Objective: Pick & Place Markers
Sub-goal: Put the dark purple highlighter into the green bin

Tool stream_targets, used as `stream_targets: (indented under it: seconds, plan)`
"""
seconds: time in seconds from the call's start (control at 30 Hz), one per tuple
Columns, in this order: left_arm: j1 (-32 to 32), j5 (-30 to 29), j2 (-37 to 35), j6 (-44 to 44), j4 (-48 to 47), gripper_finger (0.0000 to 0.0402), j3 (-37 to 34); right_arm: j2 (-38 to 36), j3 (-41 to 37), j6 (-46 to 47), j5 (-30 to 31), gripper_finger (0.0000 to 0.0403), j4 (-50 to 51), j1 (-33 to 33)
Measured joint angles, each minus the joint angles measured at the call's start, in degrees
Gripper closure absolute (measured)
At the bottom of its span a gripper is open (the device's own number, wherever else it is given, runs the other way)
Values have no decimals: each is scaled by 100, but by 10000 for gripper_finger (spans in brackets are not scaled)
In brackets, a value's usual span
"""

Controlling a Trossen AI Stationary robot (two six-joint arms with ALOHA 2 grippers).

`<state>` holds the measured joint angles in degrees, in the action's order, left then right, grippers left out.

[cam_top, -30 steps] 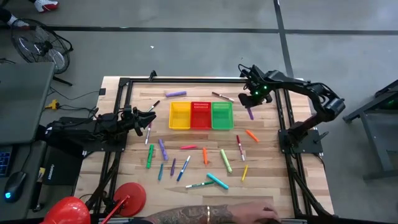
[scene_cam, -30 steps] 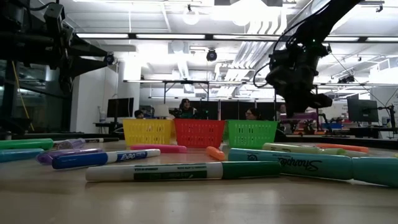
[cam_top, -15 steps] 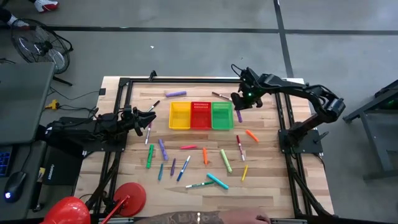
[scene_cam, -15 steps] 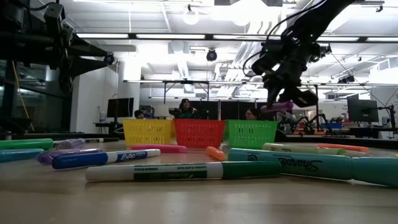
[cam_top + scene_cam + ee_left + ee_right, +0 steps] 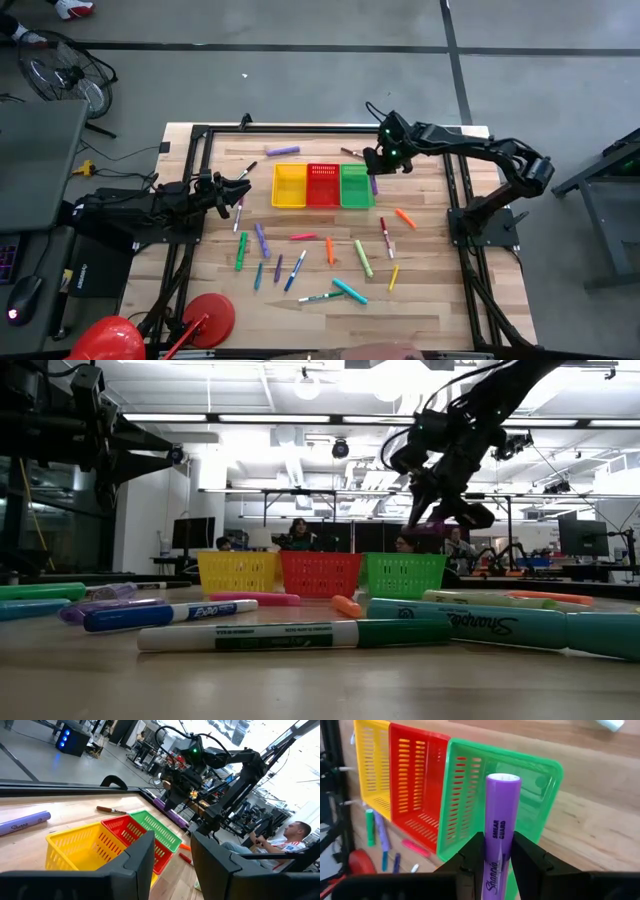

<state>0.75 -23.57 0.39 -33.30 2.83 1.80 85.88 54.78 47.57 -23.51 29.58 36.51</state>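
The wooden slat table (image 5: 430, 290) carried a row of three small mesh plastic baskets, yellow (image 5: 290, 185), red (image 5: 322, 185) and green (image 5: 356, 186), with a scatter of coloured pen-shaped markers (image 5: 330, 250) lying nearer the front edge. The right gripper (image 5: 376, 166) hung above the green basket's right rim, pinching a fat purple highlighter marker (image 5: 501, 815) between its fingers (image 5: 470, 855), so this looked like the carry-and-drop step. The marker's end pointed at the green basket's near corner, so the next move probably called for a small shift inward over the basket before letting go, or it could bounce off the rim. The left gripper (image 5: 167, 857) sat parked at the table's left side, fingers apart and holding nothing. Readable stuff: the held purple one said "SMEAR GUARD" and "Sharpie", a teal marker (image 5: 480, 625) up front read "Sharpie", and a blue-and-white marker (image 5: 165, 614) read "EXPO".
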Motion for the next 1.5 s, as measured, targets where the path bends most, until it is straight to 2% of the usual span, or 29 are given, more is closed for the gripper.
stream_targets:
  seconds: [0.33,0.6,0.77,1.5]
  plan:
    - [0,0,1,0,1,275,0,428,2,149,174,329,-667,-298]
    - [1,2,0,0,0,275,-2,483,2,396,835,328,-716,-534]
    - [0,2,0,0,2,275,0,509,2,516,1016,328,-689,-702]
    - [0,2,1,0,1,275,-1,807,2,772,1115,324,-799,-806]
